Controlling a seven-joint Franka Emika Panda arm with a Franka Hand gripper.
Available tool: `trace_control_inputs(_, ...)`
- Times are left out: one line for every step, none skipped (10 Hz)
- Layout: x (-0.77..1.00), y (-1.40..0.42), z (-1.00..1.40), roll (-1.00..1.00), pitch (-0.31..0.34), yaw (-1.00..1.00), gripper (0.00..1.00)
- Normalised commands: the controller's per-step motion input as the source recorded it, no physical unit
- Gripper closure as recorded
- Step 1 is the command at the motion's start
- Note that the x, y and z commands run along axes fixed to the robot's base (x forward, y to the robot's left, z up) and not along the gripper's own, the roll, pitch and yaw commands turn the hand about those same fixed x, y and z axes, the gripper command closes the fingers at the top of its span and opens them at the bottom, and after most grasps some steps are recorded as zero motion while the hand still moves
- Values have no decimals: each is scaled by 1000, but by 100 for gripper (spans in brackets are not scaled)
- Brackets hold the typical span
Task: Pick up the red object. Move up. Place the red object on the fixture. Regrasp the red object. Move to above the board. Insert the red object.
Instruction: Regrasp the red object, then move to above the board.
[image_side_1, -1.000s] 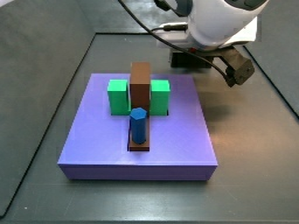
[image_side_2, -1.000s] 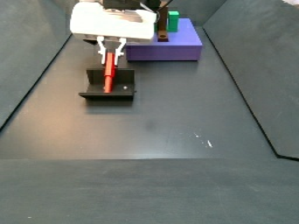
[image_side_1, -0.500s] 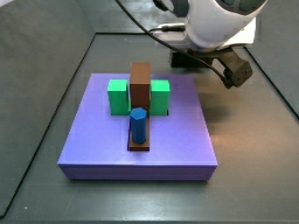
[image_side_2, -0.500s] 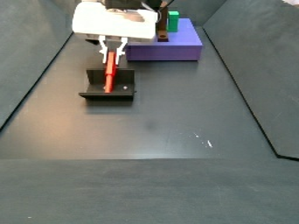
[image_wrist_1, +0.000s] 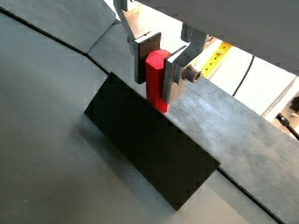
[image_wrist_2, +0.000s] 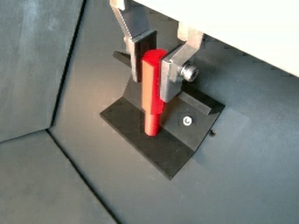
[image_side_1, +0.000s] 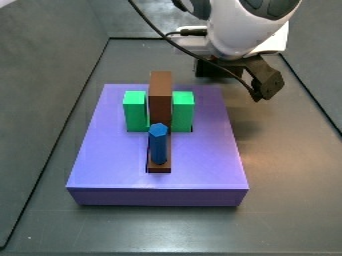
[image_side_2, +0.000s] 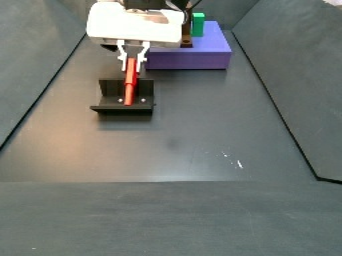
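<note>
While the red object (image_wrist_2: 153, 92) is clamped at its upper end between the silver fingers (image_wrist_2: 176, 68) of the gripper (image_wrist_2: 158, 63), its lower end is seen resting on the base plate of the fixture (image_wrist_2: 176, 140) in a wrist view. The jaws are closed on the peg, with the dark pads pressed against its two sides, and the peg is held at a slant. In a side view the gripper (image_side_2: 131, 56) is found directly above the fixture (image_side_2: 124, 98), with the red object (image_side_2: 130, 80) reaching down from it into the holder. The board (image_side_2: 198, 52) lies just beyond the fixture in that view, apart from it. On the board (image_side_1: 160, 150), a tall brown block (image_side_1: 162, 102) is flanked by green blocks (image_side_1: 135, 110), and a blue cylinder (image_side_1: 158, 142) stands in front of the brown block. No writing, brand or label can be read on the fixture, the peg or the board.
</note>
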Motion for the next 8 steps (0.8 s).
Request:
trace_control_inputs(0, 0, 0, 0, 0, 0, 100)
trace_control_inputs(0, 0, 0, 0, 0, 0, 100)
trace_control_inputs(0, 0, 0, 0, 0, 0, 100)
trace_control_inputs(0, 0, 0, 0, 0, 0, 100)
trace_control_inputs(0, 0, 1400, 0, 0, 0, 100)
trace_control_inputs(-32, -27, 1400, -3, 29, -35, 100)
trace_control_inputs(-57, -20, 1400, -37, 55, -22, 100)
trace_control_inputs(-34, -17, 1400, -14, 76, -4, 100)
